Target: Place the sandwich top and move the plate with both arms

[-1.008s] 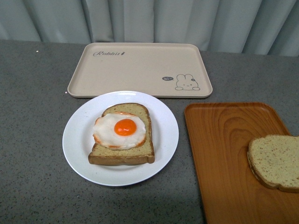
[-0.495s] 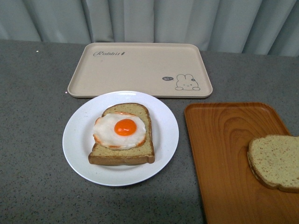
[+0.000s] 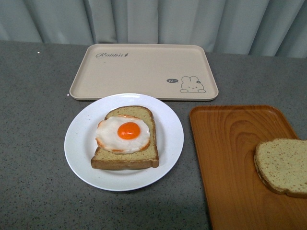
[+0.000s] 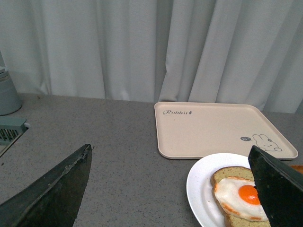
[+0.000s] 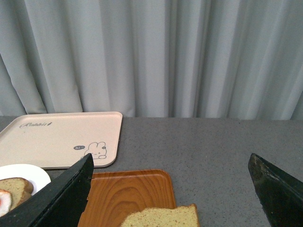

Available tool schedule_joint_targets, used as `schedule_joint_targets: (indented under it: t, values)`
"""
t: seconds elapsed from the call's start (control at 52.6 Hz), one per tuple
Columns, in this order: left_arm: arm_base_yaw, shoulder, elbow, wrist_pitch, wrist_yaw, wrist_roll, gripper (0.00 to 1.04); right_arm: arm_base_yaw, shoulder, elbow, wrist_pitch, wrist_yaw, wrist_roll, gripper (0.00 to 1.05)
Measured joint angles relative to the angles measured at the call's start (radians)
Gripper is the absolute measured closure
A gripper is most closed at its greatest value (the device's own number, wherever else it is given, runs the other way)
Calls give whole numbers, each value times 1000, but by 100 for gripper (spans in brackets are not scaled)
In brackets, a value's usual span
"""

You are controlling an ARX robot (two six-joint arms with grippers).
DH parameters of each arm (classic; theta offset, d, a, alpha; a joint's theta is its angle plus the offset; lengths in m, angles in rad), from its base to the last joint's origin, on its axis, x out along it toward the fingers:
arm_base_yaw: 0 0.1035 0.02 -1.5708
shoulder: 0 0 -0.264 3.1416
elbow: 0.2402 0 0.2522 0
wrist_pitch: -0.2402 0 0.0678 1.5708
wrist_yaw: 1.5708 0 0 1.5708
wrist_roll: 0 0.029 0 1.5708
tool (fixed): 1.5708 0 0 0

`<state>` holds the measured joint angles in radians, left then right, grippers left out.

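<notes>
The sandwich top (image 3: 284, 165), a plain tan speckled slice, lies on the orange wooden tray (image 3: 230, 158) at the right; the right wrist view shows the same sandwich top (image 5: 163, 217). The white plate (image 3: 79, 141) sits mid-table and carries a bread slice with a fried egg (image 3: 123, 134). Neither arm appears in the front view. My left gripper (image 4: 170, 156) is open above bare table to the left of the plate (image 4: 201, 182). My right gripper (image 5: 170, 163) is open, held high in front of the near side of the orange tray (image 5: 128, 191), with nothing between its fingers.
A beige rabbit tray (image 3: 144, 69) lies behind the plate, near the grey curtain. The table is grey and speckled. A pale grey container (image 4: 7, 92) and a slotted object (image 4: 10, 131) stand at the far left of the table.
</notes>
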<state>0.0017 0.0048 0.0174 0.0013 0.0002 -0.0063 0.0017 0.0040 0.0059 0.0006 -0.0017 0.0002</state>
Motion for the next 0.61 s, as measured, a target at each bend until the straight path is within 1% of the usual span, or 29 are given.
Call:
schedule_joint_targets:
  t: [0.228,0.247,0.266,0.285,0.304,0.342,0.399,0.457,0.514,0.552,0.609]
  values:
    - [0,0,0,0,0,0,6,0,0,0,0,1,0,9]
    - [0,0,0,0,0,0,6,8,8,3,-13,28,4,9]
    - [0,0,0,0,0,0,6,29,36,22,-61,106,14,9]
    - [0,0,0,0,0,0,6,42,72,32,-75,147,19,9]
    - [0,0,0,0,-2,0,6,55,134,38,-61,217,27,9]
    - [0,-1,0,0,0,0,6,52,244,38,-2,235,35,9]
    - [0,-1,0,0,0,0,6,29,375,39,93,203,54,9]
    - [0,-1,0,0,0,0,6,-12,510,43,187,146,79,9]
    - [0,-1,0,0,0,0,6,-45,599,50,247,109,95,9]
    - [0,-1,0,0,0,0,6,-82,688,64,298,66,111,9]
    - [0,-1,0,0,0,0,6,-130,798,95,331,8,126,9]
